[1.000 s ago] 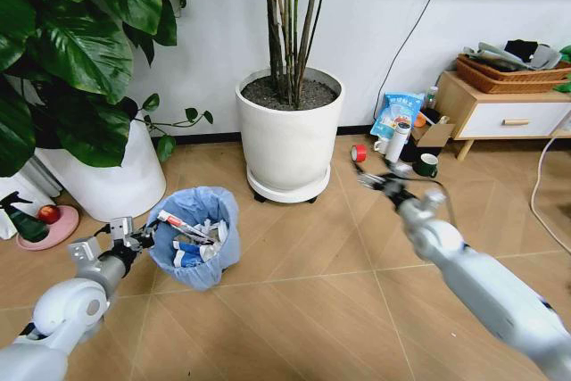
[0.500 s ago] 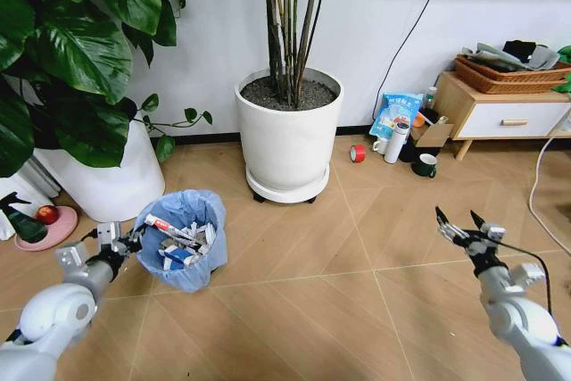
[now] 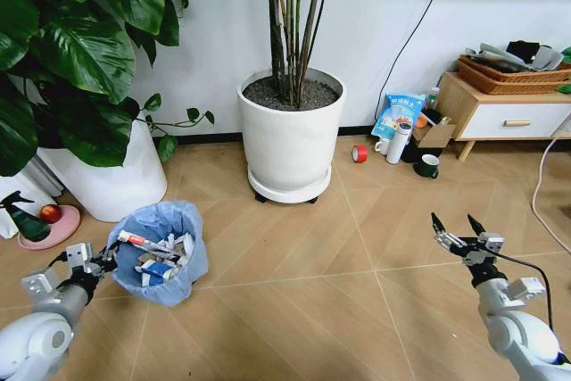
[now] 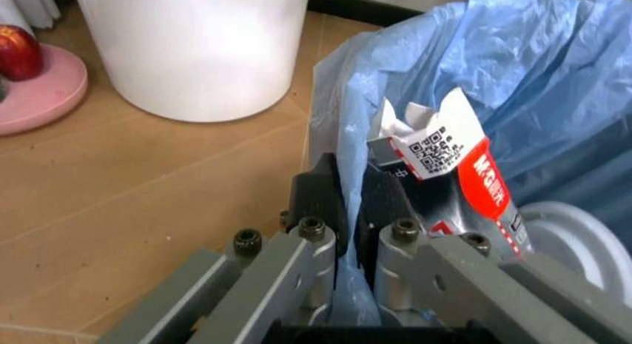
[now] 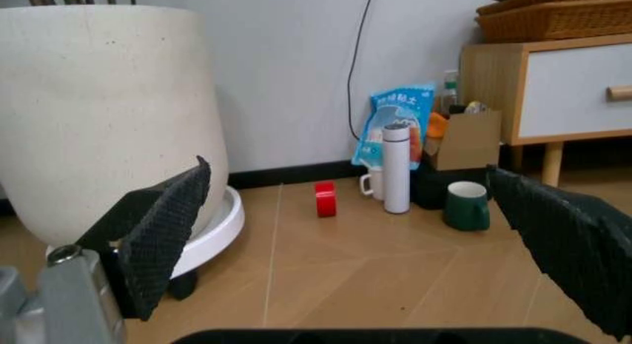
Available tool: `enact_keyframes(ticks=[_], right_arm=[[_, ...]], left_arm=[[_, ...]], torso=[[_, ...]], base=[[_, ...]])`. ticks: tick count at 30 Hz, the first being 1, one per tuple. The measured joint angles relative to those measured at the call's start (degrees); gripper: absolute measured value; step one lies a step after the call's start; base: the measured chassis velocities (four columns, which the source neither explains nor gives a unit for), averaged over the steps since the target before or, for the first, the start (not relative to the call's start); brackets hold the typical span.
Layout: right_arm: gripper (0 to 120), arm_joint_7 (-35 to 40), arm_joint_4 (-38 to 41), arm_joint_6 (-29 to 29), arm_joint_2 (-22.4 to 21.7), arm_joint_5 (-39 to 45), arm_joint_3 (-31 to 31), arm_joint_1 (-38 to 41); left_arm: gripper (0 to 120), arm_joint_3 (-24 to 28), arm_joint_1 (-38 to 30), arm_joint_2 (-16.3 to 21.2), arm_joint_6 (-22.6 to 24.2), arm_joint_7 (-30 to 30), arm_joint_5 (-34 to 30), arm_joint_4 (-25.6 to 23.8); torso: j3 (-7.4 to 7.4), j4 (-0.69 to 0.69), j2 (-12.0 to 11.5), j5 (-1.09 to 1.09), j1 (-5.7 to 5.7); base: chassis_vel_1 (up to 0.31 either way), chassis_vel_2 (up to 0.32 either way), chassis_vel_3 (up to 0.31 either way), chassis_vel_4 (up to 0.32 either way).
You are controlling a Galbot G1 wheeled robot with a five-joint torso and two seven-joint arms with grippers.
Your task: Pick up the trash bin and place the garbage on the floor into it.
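Meanwhile left gripper (image 3: 86, 262) jaws pinch trash bin (image 3: 161, 252) rim; right gripper (image 3: 459, 228) jaws gape

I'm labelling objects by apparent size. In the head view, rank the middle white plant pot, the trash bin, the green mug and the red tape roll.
1. Middle white plant pot
2. Trash bin
3. Green mug
4. Red tape roll

The mug and tape look fairly close in size.
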Motion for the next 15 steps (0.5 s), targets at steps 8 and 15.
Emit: enact_keyframes(ticks=[8, 15], right_arm=[[100, -0.14, -0.56, 0.31, 0.93, -0.52, 0.13, 0.21], [100, -0.17, -0.66, 0.34, 1.84, -1.22, -0.26, 0.3]], left_arm=[[0, -0.8, 0.31, -0.12, -0.03, 0.0, -0.23, -0.46], [0, 0.03, -0.54, -0.82, -0.03, -0.25, -0.23, -0.48]], torso=[[0.0, 0.03, 0.0, 0.03, 0.0], [0.01, 0.02, -0.01, 0.01, 0.0]], base=[[0.0, 0.0, 0.0, 0.0], [0.01, -0.009, -0.015, 0.015]])
